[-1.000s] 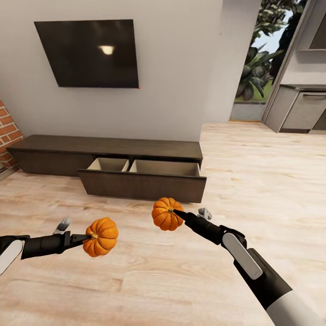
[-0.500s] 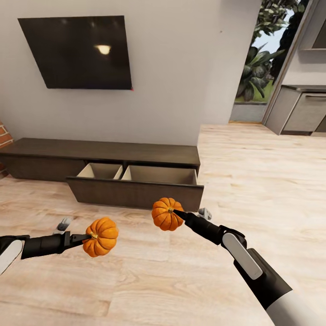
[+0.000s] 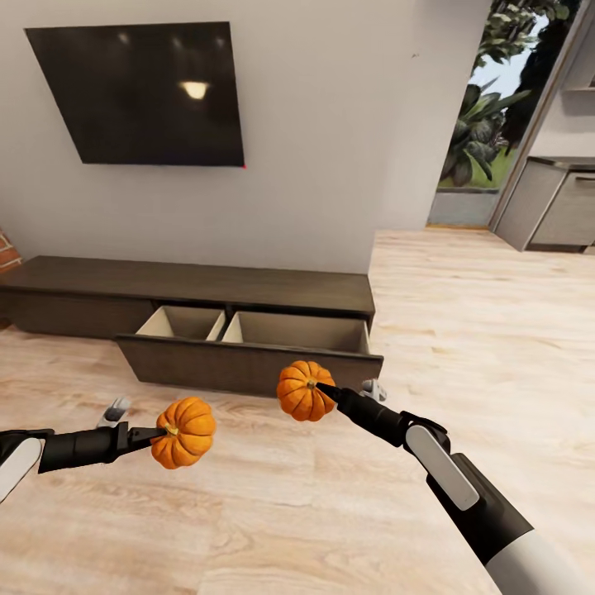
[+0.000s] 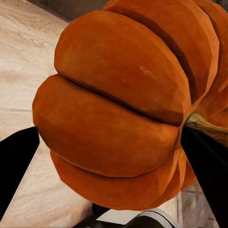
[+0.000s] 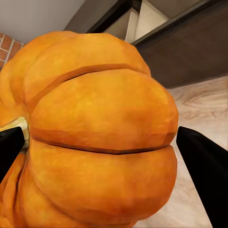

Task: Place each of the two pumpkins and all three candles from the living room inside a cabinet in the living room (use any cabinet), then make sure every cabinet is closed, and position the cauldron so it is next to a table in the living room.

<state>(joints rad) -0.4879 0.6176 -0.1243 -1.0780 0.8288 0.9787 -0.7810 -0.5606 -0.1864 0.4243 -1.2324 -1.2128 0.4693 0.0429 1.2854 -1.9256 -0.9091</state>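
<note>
No readable text, labels, brands, numbers or signs showing anywhere. Wall screen [image 3: 140,92] at upper left of head view staying blank black, carrying only lamp glare and small red dot at lower right corner. Cabinet [image 3: 190,302] fronts showing plain wood grain, no markings. Pumpkins [image 3: 183,431] [image 3: 304,390] showing bare orange skin in head view and both wrist views, no stickers or print.
</note>
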